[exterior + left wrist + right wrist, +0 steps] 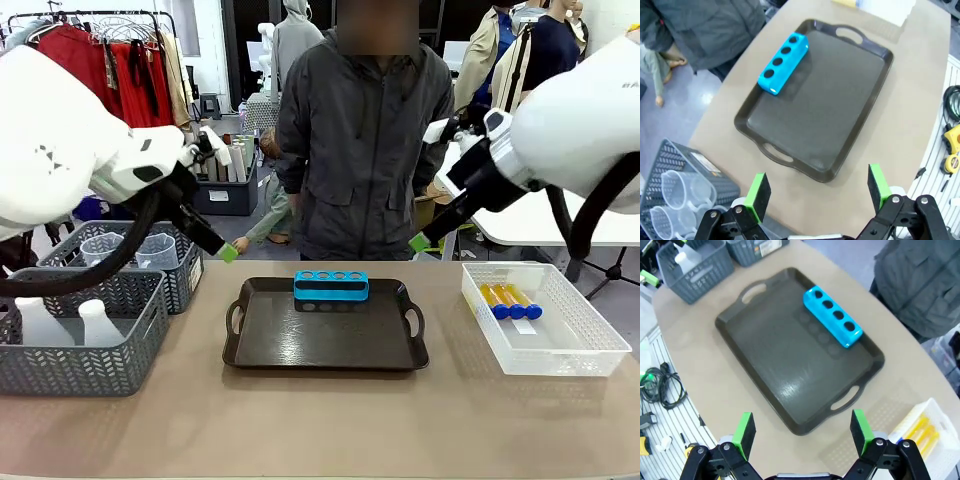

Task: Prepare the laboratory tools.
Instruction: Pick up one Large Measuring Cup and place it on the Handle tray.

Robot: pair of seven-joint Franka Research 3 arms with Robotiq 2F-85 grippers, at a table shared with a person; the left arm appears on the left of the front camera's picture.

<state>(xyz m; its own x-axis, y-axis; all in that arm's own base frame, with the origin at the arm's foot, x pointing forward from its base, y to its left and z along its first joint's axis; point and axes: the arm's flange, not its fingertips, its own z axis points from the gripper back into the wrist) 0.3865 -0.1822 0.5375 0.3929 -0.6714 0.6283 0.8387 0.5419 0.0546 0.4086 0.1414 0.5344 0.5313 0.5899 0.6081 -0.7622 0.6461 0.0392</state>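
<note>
A blue tube rack (331,286) (783,63) (832,316) lies at the far edge of the black tray (325,345). Three yellow-filled tubes with blue caps (510,300) (920,430) lie in a white basket (590,345) on the right. Clear beakers (130,250) (675,192) stand in the far grey basket on the left. White flasks (78,322) stand in the near grey basket. My left gripper (225,250) (818,189) hangs open above the table, left of the tray. High on the tray's right, my right gripper (420,240) (802,431) is open too. Both hold nothing.
A person in a dark grey jacket (360,140) stands at the table's far side, just behind the tray. The two grey mesh baskets (60,370) fill the left end of the table. Bare tabletop (320,430) runs along the front.
</note>
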